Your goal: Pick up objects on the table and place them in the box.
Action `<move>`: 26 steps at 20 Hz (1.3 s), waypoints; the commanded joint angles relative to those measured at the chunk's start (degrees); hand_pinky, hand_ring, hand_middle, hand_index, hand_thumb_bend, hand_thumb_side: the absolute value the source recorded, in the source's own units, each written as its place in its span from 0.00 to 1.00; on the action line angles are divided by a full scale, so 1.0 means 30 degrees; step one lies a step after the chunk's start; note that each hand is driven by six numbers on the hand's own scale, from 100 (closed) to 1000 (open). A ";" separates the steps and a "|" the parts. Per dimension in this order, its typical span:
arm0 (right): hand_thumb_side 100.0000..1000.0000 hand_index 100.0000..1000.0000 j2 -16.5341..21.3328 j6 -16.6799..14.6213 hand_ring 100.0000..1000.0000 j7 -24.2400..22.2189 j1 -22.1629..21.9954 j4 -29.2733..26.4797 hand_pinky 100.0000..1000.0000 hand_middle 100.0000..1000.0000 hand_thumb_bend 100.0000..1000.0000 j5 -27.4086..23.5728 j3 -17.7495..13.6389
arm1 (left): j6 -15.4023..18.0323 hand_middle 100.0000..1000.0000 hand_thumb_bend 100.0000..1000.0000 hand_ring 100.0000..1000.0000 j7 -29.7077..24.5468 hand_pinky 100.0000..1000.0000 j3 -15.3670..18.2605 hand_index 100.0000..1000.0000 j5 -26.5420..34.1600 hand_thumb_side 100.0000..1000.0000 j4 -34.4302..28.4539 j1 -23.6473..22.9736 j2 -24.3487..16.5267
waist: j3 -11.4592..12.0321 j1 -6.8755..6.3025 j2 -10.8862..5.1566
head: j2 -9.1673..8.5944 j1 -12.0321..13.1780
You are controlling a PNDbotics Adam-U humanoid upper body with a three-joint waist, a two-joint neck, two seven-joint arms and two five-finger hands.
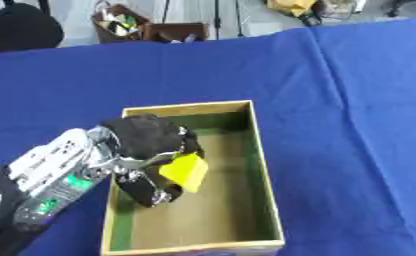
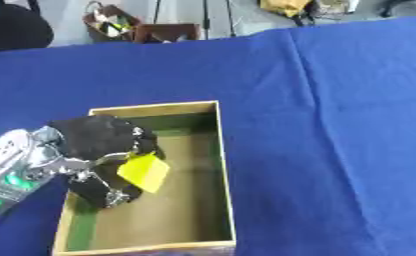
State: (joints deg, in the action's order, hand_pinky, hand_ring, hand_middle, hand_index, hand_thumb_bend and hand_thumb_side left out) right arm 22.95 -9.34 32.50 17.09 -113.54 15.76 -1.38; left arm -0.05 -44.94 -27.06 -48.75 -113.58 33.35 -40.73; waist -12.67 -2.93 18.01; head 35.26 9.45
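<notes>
Left hand: the left hand (image 1: 146, 142) entered from the lower left and hung over the left side of the box (image 1: 266, 185), inside its outline.
Hand state: its fingers (image 1: 150, 192) were curled downward, with the thumb side closed against a yellow piece (image 1: 185, 171); the hand was nearly closed around that piece.
Held thing: the yellow piece was a small cube, tilted with one corner pointing down, and it showed between the dark palm and the lower fingers.
Position of piece: it sat above the box floor, over the left half of the interior; whether it touched the floor could not be told.
Box: an open rectangular box with tan walls, a green inner lining and a brown floor, lying lengthwise toward the camera on the cloth (image 1: 351, 110).
Cloth: a blue cloth covered the table, with a crease running down its right part.
Forearm: the silver and white forearm (image 1: 50, 175) carried green lights and crossed the left wall of the box.
Right hand: it appeared in neither view.
</notes>
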 commanded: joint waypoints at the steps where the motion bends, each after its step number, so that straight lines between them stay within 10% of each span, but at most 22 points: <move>1: 0.55 0.73 0.0242 -0.0010 0.59 0.0012 0.0072 -0.0351 0.53 0.45 0.00 -0.0042 -0.0167 | 0.0833 0.76 0.01 0.76 -0.1017 0.53 0.0100 1.00 -0.0264 0.69 -0.0338 0.0393 -0.0161 | 0.0015 0.0119 -0.0374 | 0.0210 -0.0058; 3: 0.55 0.73 0.0241 -0.0006 0.59 0.0025 0.0050 -0.0351 0.53 0.45 0.00 -0.0047 -0.0175 | 0.1339 0.83 0.34 0.84 -0.1617 0.63 0.0272 1.00 -0.0764 0.85 -0.0338 0.0458 -0.0142 | 0.0035 0.0126 -0.0418 | 0.0246 -0.0069; 7: 0.55 0.73 0.0238 0.0013 0.59 0.0048 0.0011 -0.0351 0.53 0.45 0.00 -0.0067 -0.0201 | 0.1793 0.87 0.59 0.90 -0.2116 0.74 0.0763 1.00 -0.1996 1.00 -0.0338 0.0562 -0.0048 | 0.0104 0.0142 -0.0529 | 0.0388 -0.0055; 10: 0.55 0.73 0.0240 0.0023 0.59 0.0089 -0.0026 -0.0351 0.53 0.45 0.00 -0.0082 -0.0242 | 0.1419 0.82 0.39 0.86 -0.0874 0.67 0.1539 1.00 -0.2302 1.00 -0.0338 0.0630 0.0233 | 0.0193 0.0176 -0.0635 | 0.0628 -0.0036; 13: 0.54 0.73 0.0242 0.0024 0.59 0.0165 -0.0068 -0.0351 0.53 0.45 0.00 -0.0088 -0.0309 | 0.0252 0.74 0.00 0.78 0.2592 0.53 0.3133 0.96 -0.1535 1.00 -0.0338 0.0748 0.1072 | 0.0343 0.0238 -0.0741 | 0.0816 -0.0047; 17: 0.54 0.73 0.0253 0.0027 0.59 0.0288 -0.0058 -0.0351 0.53 0.46 0.00 -0.0119 -0.0411 | -0.1931 0.54 0.00 0.55 1.1575 0.29 0.6014 0.85 0.3061 0.79 -0.0338 0.0552 0.3070 | 0.0595 0.0329 -0.0874 | 0.0937 -0.0114; 20: 0.54 0.73 0.0267 0.0009 0.59 0.0355 -0.0012 -0.0351 0.53 0.46 0.00 -0.0158 -0.0463 | -0.1056 0.49 0.00 0.50 1.7631 0.26 0.7077 0.79 0.8171 0.78 -0.0338 -0.0217 0.4074 | 0.0716 0.0393 -0.0938 | 0.0956 -0.0134; 26: 0.53 0.73 0.0219 0.0001 0.59 0.0500 0.0085 -0.0351 0.53 0.46 0.00 -0.0232 -0.0594 | 0.2834 0.41 0.00 0.42 2.0363 0.21 0.8232 0.74 1.4562 0.83 -0.0338 -0.2616 0.5769 | 0.0907 0.0587 -0.1044 | 0.0853 -0.0191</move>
State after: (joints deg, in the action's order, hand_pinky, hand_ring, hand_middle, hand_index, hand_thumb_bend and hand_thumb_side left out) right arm 22.92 -9.33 33.68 16.66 -113.54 15.42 -2.48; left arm 6.61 15.22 -3.68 -8.30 -113.58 25.18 -23.57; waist -9.99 -1.30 16.13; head 37.76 9.00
